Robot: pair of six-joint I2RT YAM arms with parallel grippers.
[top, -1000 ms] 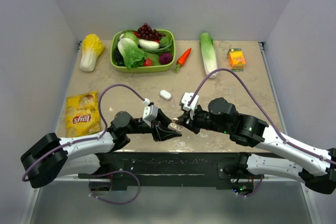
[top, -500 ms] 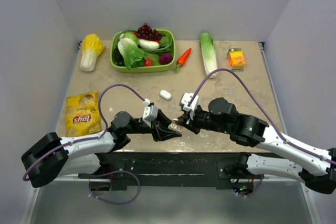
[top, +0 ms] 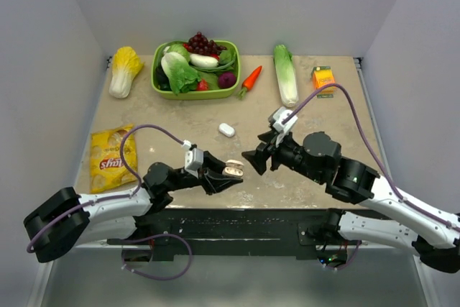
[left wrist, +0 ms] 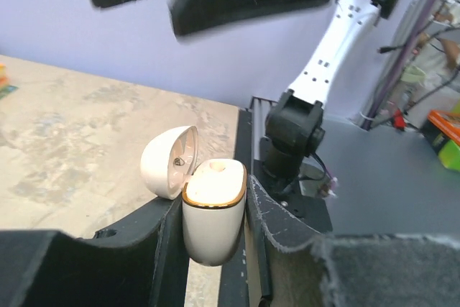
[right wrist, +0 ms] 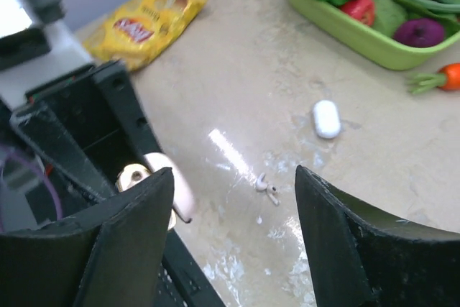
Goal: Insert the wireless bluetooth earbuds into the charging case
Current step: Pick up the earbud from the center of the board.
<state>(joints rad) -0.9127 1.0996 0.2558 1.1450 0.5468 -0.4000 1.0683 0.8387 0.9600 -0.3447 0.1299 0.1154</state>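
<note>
On tabletop ahead of empty, wide-open right gripper: earbuds lying loose, axis too small to read, nearer left gripper, clamped on open case held upright.

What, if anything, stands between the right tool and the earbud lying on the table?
Nothing visible does. The earbud lies on bare table straight ahead of the open right tool; the white oval object sits farther off, beyond it.

Glossy white plastic charging case; shiny marbled tabletop
</note>
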